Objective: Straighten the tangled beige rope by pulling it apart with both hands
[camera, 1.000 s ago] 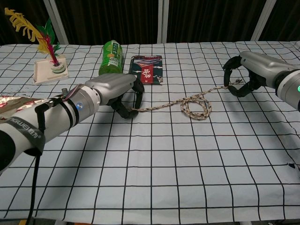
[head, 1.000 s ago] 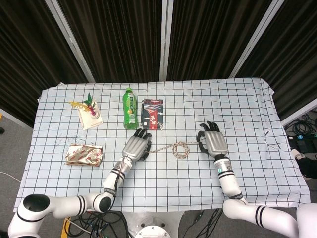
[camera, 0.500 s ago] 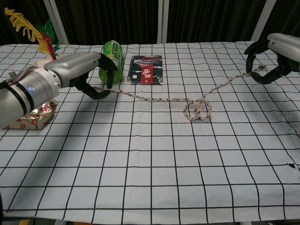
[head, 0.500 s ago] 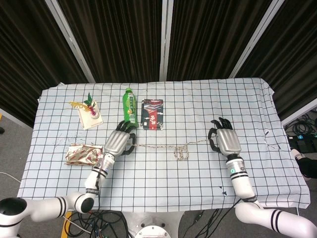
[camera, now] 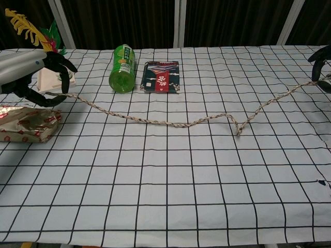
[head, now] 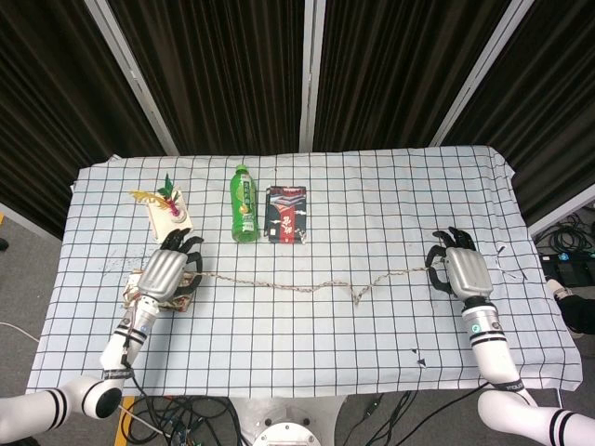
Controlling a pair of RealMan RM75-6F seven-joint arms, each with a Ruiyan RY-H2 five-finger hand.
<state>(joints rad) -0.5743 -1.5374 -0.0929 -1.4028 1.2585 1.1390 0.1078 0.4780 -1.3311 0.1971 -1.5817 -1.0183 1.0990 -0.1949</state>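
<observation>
While each robot hand grips a beige rope end, a gold-and-red packet lies below the left, bare cloth below the right.

I work in a lab-like test room: black pleated curtains fill the frame's top, behind my white black-gridded tablecloth.

I'm seeing my left hand and right hand wearing silver-grey backs over black fingers, with white arm segments showing black joint bands behind them.
</observation>
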